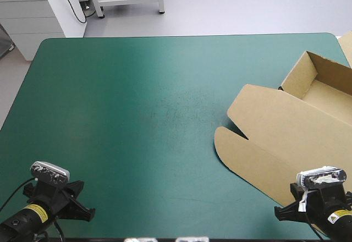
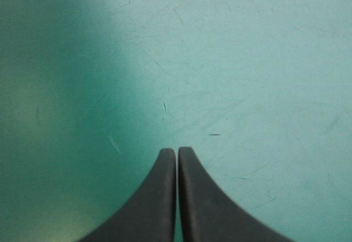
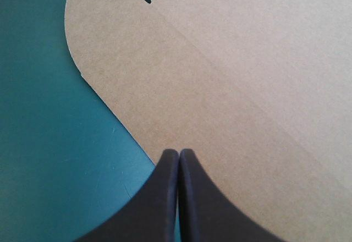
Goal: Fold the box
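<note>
The brown box (image 1: 291, 129) lies at the table's right side as an open tray with raised walls at the far right and its lid flat toward the middle. The lid's rounded flap (image 3: 181, 82) fills the right wrist view. My right gripper (image 3: 178, 153) is shut, its tips over the flap's near edge with nothing held. In the high view the right gripper (image 1: 322, 198) sits at the near right corner. My left gripper (image 2: 176, 151) is shut over bare teal-green cover, and in the high view the left gripper (image 1: 52, 195) stands at the near left corner, far from the box.
The teal-green table (image 1: 137, 115) stretches bare from the box to the left edge. A white cabinet (image 1: 38, 8) and a metal frame stand beyond the far edge. The box overhangs the table's right edge.
</note>
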Available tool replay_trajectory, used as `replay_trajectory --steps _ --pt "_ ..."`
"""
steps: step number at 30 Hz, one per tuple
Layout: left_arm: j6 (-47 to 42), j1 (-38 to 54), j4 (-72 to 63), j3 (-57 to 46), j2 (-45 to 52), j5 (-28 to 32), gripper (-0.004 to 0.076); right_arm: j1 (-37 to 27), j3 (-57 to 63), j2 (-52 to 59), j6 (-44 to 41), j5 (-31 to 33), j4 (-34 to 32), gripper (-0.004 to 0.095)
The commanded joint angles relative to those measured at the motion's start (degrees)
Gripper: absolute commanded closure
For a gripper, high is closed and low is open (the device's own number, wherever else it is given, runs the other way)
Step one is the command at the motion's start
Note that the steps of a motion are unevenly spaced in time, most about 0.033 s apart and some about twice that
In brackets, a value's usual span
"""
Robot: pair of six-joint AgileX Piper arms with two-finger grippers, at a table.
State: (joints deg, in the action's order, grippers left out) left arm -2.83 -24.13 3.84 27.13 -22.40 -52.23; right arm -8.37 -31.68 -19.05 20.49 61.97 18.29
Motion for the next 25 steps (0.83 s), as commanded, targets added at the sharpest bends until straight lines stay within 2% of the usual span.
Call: replay_trajectory --steps 1,25 --pt "-0.4 0.0 0.3 1.5 -0.6 3.1 0.0731 0.0 -1.1 -0.5 1.2 -4.5 1.5 0.0927" --pt "-0.2 0.0 0.3 1.5 -0.6 3.1 0.0731 0.0 1.6 -0.5 4.1 -5.7 2.9 0.0928"
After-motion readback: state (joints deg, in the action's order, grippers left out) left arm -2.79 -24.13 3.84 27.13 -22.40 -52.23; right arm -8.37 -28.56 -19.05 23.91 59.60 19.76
